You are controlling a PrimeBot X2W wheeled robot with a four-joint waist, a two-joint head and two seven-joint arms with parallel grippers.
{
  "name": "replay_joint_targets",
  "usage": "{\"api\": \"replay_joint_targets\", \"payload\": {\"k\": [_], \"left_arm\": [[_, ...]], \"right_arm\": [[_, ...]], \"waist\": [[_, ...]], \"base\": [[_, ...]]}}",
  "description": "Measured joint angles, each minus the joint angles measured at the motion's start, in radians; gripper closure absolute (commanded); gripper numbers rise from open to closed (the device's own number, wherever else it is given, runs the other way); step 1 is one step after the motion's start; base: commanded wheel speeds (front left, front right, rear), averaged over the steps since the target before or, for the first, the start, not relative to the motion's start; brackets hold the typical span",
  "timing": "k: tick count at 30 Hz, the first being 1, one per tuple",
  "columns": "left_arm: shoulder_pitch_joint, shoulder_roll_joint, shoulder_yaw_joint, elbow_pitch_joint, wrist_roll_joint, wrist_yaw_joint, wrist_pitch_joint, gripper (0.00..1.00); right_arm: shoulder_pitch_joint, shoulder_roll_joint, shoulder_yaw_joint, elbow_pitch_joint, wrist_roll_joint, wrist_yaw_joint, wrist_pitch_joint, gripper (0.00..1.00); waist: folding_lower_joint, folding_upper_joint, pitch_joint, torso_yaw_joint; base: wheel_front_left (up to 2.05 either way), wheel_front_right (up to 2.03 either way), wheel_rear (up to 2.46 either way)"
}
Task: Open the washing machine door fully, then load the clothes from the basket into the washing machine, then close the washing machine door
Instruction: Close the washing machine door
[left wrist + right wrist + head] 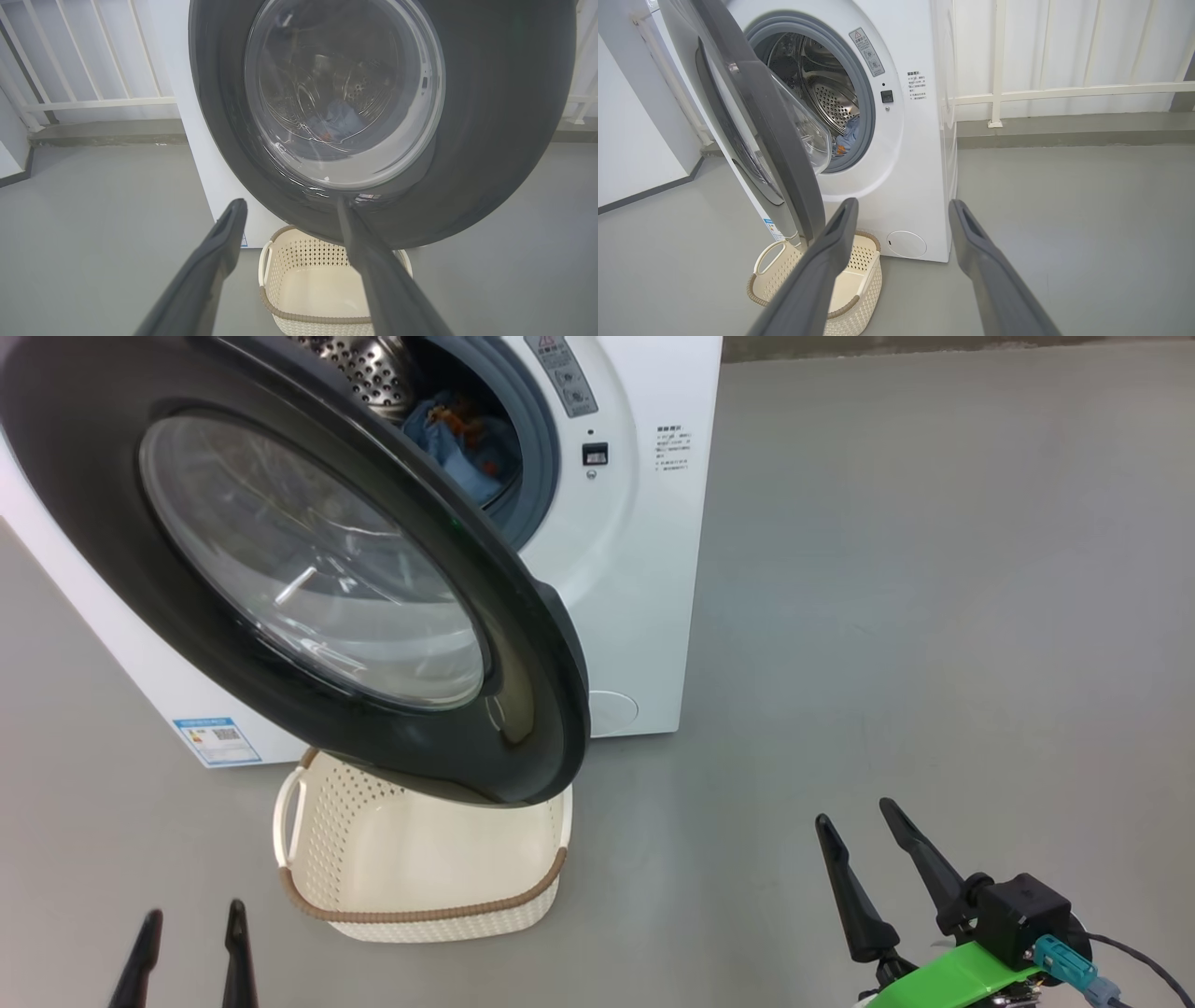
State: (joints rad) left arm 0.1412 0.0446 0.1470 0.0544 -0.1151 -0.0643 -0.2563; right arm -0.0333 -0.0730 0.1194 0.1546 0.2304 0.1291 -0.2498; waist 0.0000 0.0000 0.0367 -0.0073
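Door: part-way open, swung out from the washer, its lower edge hanging over the basket.
Clothes: blue fabric with orange print lies low in the drum, near the grey seal; no cream garment can be made out.
Basket: on the floor against the washer's front, nothing in it.
Left gripper: fingers spread wide, holding nothing, low and short of the door.
Right gripper: fingers spread wide, holding nothing, well apart from the washer, over bare floor.
Stage (judged): loading looks finished; closing the door is left.
Risk, pinch: the fabric sits close to the seal (a fold could be trapped there) and may stop the latch catching.
Risk, slip: a push on the bulging glass may slide off; the black ring looks the safer contact.
Risk, snag: a finger held low could catch the basket rim under the door.
Right wrist view: shows the door edge-on, so the gap to the opening and the latch socket are plain.
Left wrist view: shows the door face-on, the clothes dim through the glass, the gap not readable.
Head view: gives both grippers together and the basket's bare floor.
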Motion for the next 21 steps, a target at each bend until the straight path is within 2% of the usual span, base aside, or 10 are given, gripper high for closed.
{"api": "replay_joint_targets", "payload": {"k": [19, 20, 21], "left_arm": [[0.019, 0.000, -0.001, 0.000, -0.005, 0.007, 0.000, 0.00], [0.019, 0.000, -0.001, 0.000, -0.005, 0.007, 0.000, 0.00], [0.019, 0.000, -0.001, 0.000, -0.005, 0.007, 0.000, 0.00]], "right_arm": [[0.011, -0.001, 0.001, 0.000, 0.000, 0.000, 0.000, 0.00], [0.011, -0.001, 0.002, 0.000, 0.000, 0.000, 0.000, 0.33], [0.011, -0.001, 0.003, 0.001, 0.000, 0.000, 0.000, 0.54]], "waist": [[0.0000, 0.0000, -0.001, 0.001], [0.0000, 0.0000, -0.001, 0.000], [0.0000, 0.0000, 0.000, -0.001]], "base": [[0.00, 0.00, 0.00], [0.00, 0.00, 0.00], [0.00, 0.00, 0.00]]}}
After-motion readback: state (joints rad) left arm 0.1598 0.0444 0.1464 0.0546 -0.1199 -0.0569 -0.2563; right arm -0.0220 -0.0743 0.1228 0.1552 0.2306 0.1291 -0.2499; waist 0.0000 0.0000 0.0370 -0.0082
